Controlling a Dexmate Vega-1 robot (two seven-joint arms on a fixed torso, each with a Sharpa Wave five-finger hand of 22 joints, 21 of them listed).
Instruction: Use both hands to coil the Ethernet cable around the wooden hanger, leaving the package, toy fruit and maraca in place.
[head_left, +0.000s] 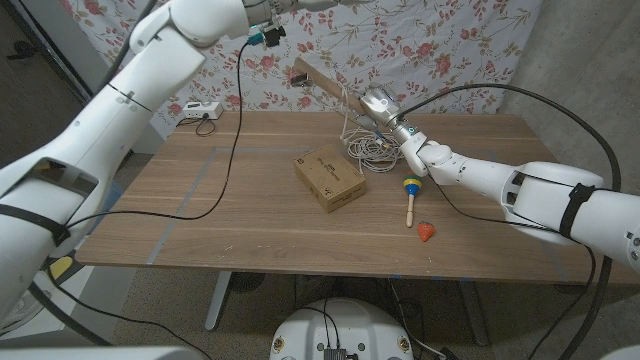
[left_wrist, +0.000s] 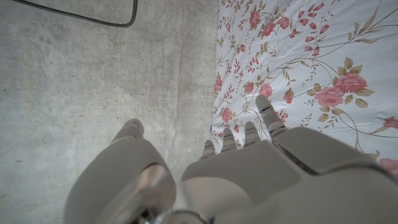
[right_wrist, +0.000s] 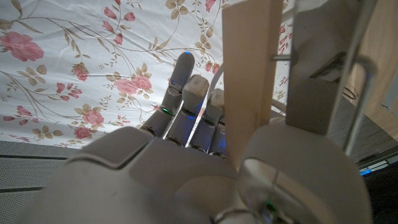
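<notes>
Gripping the wooden hanger (head_left: 330, 88) tilted above the table (head_left: 230, 220), the right hand (head_left: 385, 108) keeps it clear for winding the Ethernet cable (head_left: 368, 148) heaped below, while the raised left hand (left_wrist: 249, 168) holds nothing, fingers loosely apart

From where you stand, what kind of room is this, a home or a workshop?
Probably a lab or test room made up to look homely. A floral sheet hangs as a backdrop over a bare concrete wall, cables trail across the wooden table, and a power strip sits at its far edge.
</notes>
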